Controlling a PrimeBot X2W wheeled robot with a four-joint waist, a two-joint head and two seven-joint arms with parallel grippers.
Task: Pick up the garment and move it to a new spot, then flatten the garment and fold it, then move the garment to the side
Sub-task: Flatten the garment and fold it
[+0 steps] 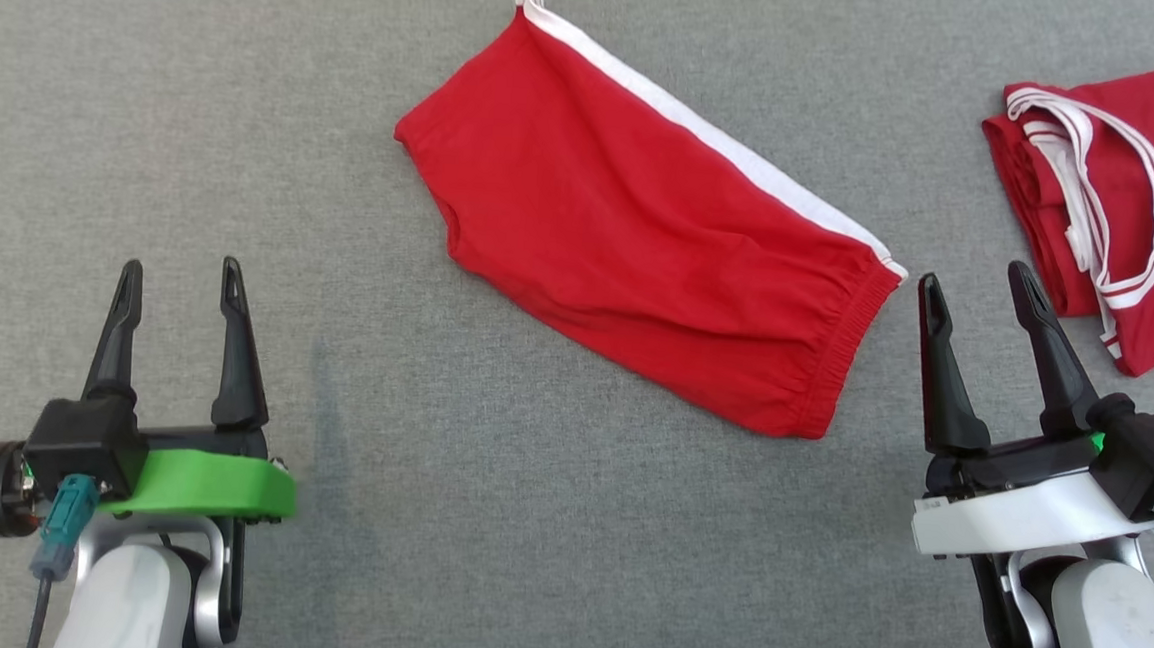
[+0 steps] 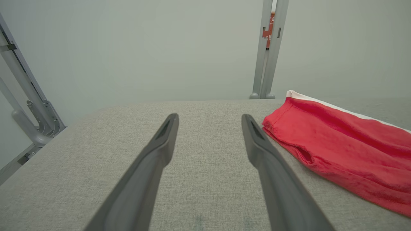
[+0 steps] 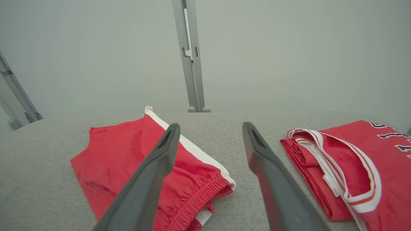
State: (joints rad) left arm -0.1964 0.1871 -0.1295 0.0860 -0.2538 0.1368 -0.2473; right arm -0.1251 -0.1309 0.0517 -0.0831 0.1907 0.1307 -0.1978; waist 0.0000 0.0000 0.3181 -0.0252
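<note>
Red shorts [image 1: 643, 228] with a white side stripe lie folded flat in the middle of the grey table [image 1: 485, 519], elastic waistband toward the right. They also appear as red shorts [image 2: 340, 144] and red shorts [image 3: 128, 163] in the wrist views. My left gripper [image 1: 179, 280] hovers open at the lower left, well clear of the cloth. My right gripper [image 1: 975, 283] stands open just right of the waistband, nothing between its fingers. The left gripper [image 2: 208, 120] and the right gripper [image 3: 208, 128] show empty gaps in their own wrist views.
A folded red jersey [image 1: 1126, 187] with white trim lies at the table's right edge, beyond my right gripper; it shows as the jersey [image 3: 346, 163] in the right wrist view. Metal frame posts [image 2: 268, 48] stand behind the table's far edge against a pale wall.
</note>
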